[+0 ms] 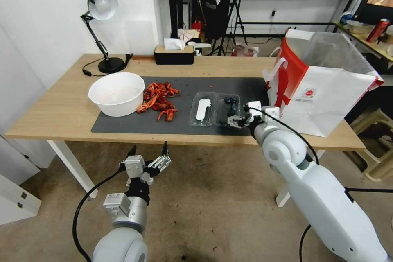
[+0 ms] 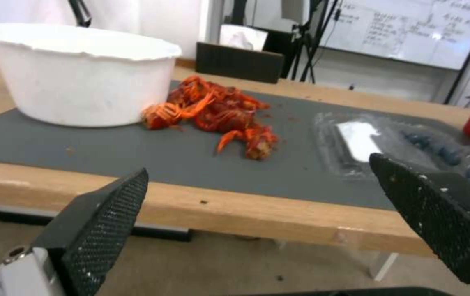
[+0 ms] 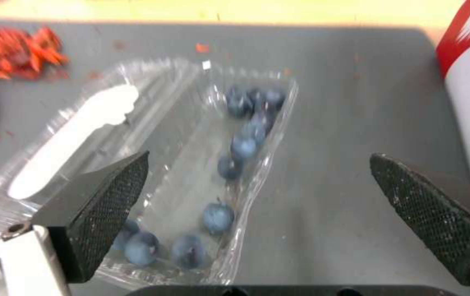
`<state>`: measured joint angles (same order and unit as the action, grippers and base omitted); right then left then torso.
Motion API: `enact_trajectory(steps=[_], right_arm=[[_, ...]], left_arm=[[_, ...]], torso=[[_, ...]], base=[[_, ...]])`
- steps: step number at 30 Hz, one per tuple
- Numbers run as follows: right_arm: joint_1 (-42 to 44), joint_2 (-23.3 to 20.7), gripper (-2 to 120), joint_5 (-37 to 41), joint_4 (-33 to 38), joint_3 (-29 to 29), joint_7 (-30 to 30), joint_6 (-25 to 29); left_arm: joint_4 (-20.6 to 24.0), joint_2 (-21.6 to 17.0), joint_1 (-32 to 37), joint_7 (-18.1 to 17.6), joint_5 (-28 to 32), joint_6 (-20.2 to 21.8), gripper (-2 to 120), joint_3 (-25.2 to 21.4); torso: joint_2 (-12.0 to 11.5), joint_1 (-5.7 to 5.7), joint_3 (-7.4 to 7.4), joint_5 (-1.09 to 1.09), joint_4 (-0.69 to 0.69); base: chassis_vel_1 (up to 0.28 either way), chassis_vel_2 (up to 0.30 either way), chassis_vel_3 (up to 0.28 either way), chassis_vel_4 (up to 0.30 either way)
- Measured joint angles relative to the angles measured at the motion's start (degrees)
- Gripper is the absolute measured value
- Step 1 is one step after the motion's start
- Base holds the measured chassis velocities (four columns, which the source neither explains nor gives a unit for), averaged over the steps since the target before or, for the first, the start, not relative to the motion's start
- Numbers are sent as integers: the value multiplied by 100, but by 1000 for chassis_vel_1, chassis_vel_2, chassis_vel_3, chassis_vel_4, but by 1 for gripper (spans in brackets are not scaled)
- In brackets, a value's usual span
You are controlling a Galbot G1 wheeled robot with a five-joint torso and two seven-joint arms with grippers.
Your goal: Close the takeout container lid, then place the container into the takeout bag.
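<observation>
A: How far along is the job looking?

B: Barely started, I'd say. The takeout container [image 1: 228,108] is lying wide open on the dark mat [image 1: 123,120], just right of centre in the head view, blueberries [image 3: 244,144] sitting in its right half. The lid [image 1: 203,109], with its white label, is lying flat beside that half, toward the crayfish shells [image 1: 160,100]. So the closing is not yet done, and the bagging is left too.

A: And the bag?

B: The takeout bag [image 1: 327,100] is standing at the right of the head view, just beside the container, mouth open.

A: What are the arms doing?

B: The right gripper [image 1: 241,119] is hovering at the container's near end, jaws spread and grasping nothing. The left gripper [image 1: 149,159] is hanging in the lower left of the head view, below the tabletop [image 1: 61,110] edge, jaws released as well.

A: Are the wrist cameras adding anything?

B: Yes. The right wrist view is showing the berries one by one, with the container's outer rim lying between the two spread jaws. The left wrist view is giving a low side look at the white bowl [image 2: 81,78] and the shells touching its base. Only the head view is showing the bag whole.
</observation>
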<state>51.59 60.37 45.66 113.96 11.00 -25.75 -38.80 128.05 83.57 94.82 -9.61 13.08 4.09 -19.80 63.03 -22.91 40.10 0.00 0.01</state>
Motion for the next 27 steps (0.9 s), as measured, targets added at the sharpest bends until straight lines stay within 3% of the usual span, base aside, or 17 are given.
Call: enact_trajectory(steps=[4,7,9,11,13,15,23,27], right_arm=[[360,-112,100,-285,182,251,430,625],[937,-208,100,-877,373,577,1111,1873],[1009,-207,100,-950,396,615,1172,2020],[1525,-157,100,-1335,531,862,1478,2728],[1594,-150,100,-1374,548,894,1508,2795],[2401,10,100,-1794,683,1271,1794,3527],[3885,622,100,-2421,764,1925,2298,4810],[4294,812,100,-2571,754,1974,2378,5029]], left_arm=[[-8,-9,-6,64,27,-47,100,16],[-12,-40,-14,202,104,-119,100,25],[-11,-39,-13,215,112,-127,100,25],[17,-36,-2,248,136,-143,100,24],[19,-37,-2,249,136,-144,100,24],[29,-57,1,272,139,-148,100,39],[30,-120,16,328,155,-189,100,106],[28,-138,16,348,187,-223,100,108]], torso=[[0,0,0,0,-2],[0,0,0,0,-3],[0,0,0,-1,-1],[0,0,0,1,0],[0,0,0,0,-1],[0,0,0,1,-2],[0,1,0,0,-3],[1,0,0,-2,-1]], base=[[0,0,0,0],[0,0,0,0],[0,0,0,0],[0,0,0,0],[0,0,0,0],[0,0,0,0],[0,0,0,0],[0,0,0,0]])
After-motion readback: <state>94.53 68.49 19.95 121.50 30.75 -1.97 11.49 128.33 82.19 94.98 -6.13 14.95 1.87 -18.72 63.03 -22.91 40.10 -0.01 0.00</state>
